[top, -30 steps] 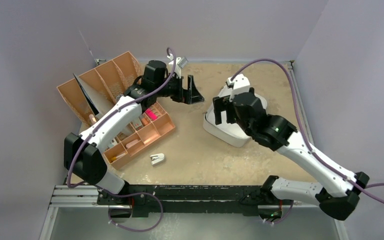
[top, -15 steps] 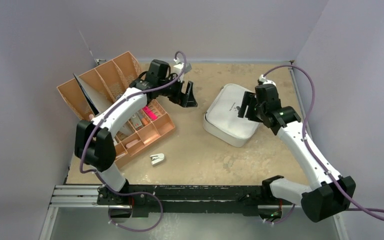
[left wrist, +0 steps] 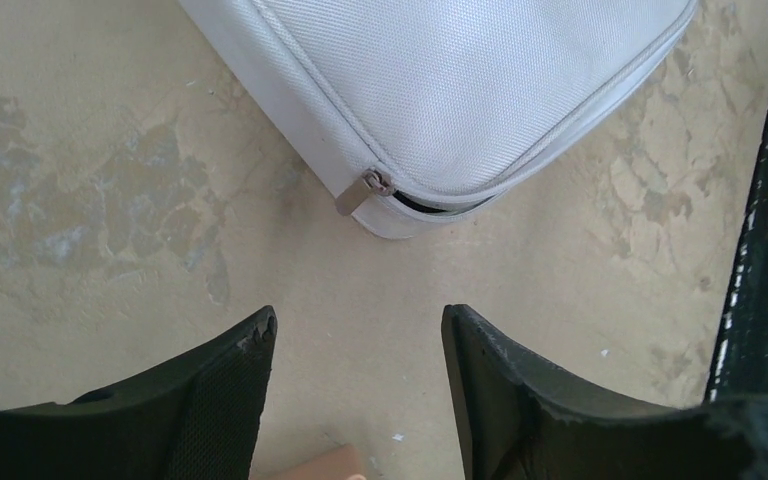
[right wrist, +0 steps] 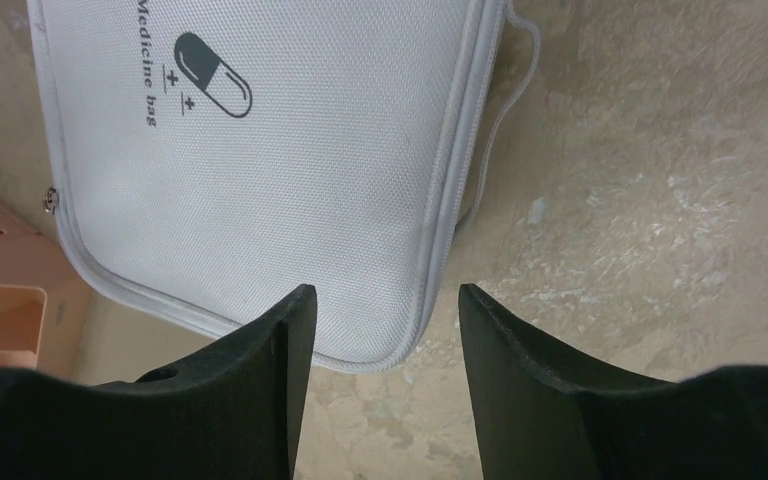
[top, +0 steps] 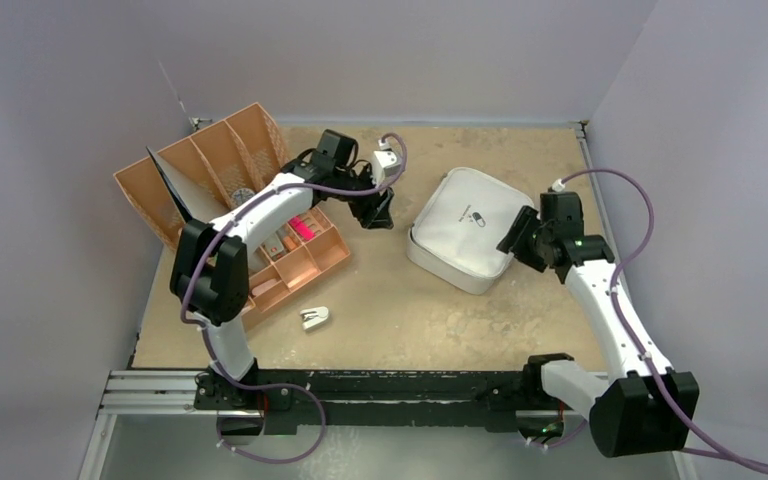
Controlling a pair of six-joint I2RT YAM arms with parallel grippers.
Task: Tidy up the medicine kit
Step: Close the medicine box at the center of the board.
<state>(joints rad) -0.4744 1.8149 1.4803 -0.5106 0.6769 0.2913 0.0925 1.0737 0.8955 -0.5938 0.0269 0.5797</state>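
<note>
I read "Medicine bag" beside a capsule logo on the medicine kit [right wrist: 290, 190], which lies shut on the table [top: 410, 300], right of centre. My left gripper [left wrist: 360, 330] hangs part open and empty, facing the zipper pull [left wrist: 362, 190]. My right gripper [right wrist: 385, 300], also part open and empty, hovers at the kit's right edge. Since a second ago both jaws have narrowed and the right arm has moved down and to the right.

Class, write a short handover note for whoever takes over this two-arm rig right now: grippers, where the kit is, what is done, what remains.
Left gripper: open, empty, over bare table, facing the zip pull.
Right gripper: open, empty, at the right edge of the medicine kit.
Kit: flat on the table, lid down, right of the orange tray.
Done: nothing visible; kit not yet opened.
Left: probably grip the pull, unzip, then sort.
</note>
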